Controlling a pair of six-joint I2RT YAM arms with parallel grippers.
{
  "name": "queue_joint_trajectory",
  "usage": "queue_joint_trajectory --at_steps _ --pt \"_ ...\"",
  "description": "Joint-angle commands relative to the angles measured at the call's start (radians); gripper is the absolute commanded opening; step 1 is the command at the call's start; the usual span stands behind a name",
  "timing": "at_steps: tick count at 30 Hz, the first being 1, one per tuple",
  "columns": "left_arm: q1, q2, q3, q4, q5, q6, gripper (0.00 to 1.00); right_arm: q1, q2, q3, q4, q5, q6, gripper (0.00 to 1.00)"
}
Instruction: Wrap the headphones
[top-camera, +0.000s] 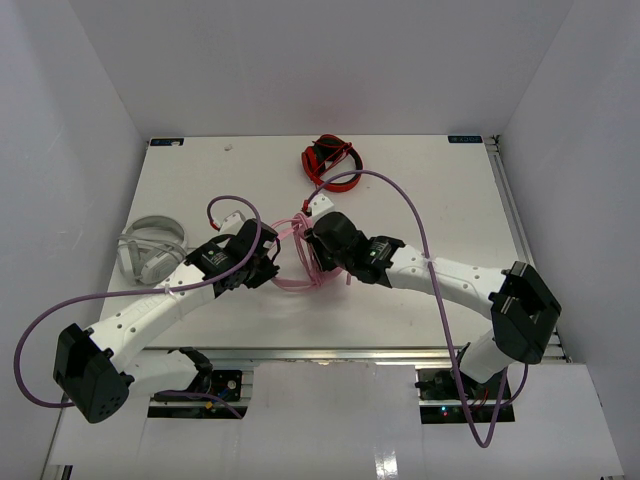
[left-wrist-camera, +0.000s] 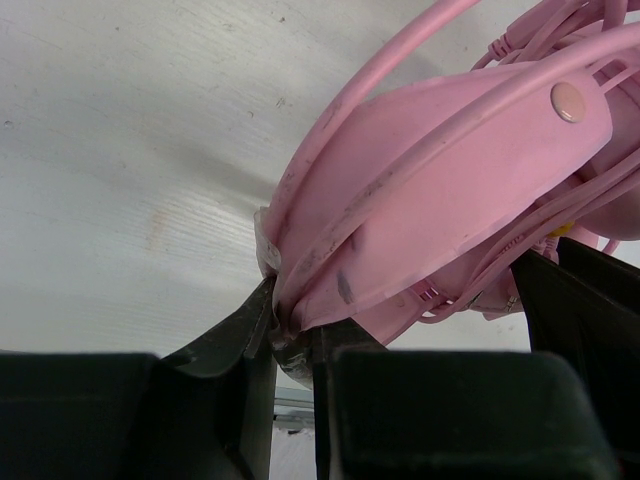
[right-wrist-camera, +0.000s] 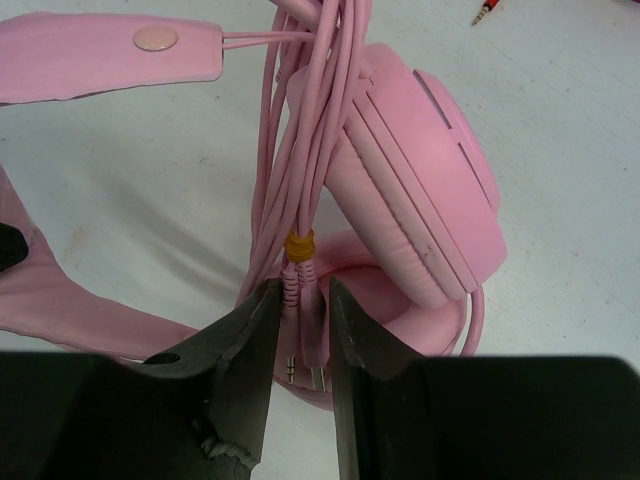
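Observation:
The pale pink headphones (top-camera: 303, 262) are held above the table between my two grippers. My left gripper (top-camera: 268, 264) is shut on the pink headband (left-wrist-camera: 450, 170), pinching its edge between the jaws (left-wrist-camera: 293, 322). My right gripper (top-camera: 318, 240) is slightly open around the cable's two pink plugs (right-wrist-camera: 303, 318), just below a yellow band (right-wrist-camera: 299, 243) that ties them. The thin pink cable (right-wrist-camera: 300, 120) runs in several strands up across the headphones beside a round padded ear cup (right-wrist-camera: 420, 190). The other ear cup is mostly hidden behind the fingers.
Red-and-black headphones (top-camera: 330, 165) lie at the back of the white table (top-camera: 440, 200); their red plug tip (right-wrist-camera: 487, 10) shows in the right wrist view. Light grey-white headphones (top-camera: 150, 248) lie at the left beside my left arm. White walls enclose the table.

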Motion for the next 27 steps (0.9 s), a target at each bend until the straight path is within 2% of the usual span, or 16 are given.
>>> queue_joint_trajectory --at_steps 1,8,19,27 --pt "0.006 -0.076 0.043 0.154 0.018 -0.055 0.00 0.004 0.012 0.025 -0.031 -0.019 0.017 0.35" --pt "0.006 -0.076 0.039 0.156 0.001 -0.054 0.00 0.004 0.000 0.008 -0.024 -0.015 0.015 0.40" --pt "0.006 -0.073 0.030 0.145 -0.027 -0.052 0.00 0.004 -0.148 -0.046 -0.030 0.018 -0.011 0.51" --pt "0.006 -0.057 0.033 0.145 -0.029 -0.052 0.00 0.004 -0.258 -0.066 -0.030 -0.002 -0.037 0.54"
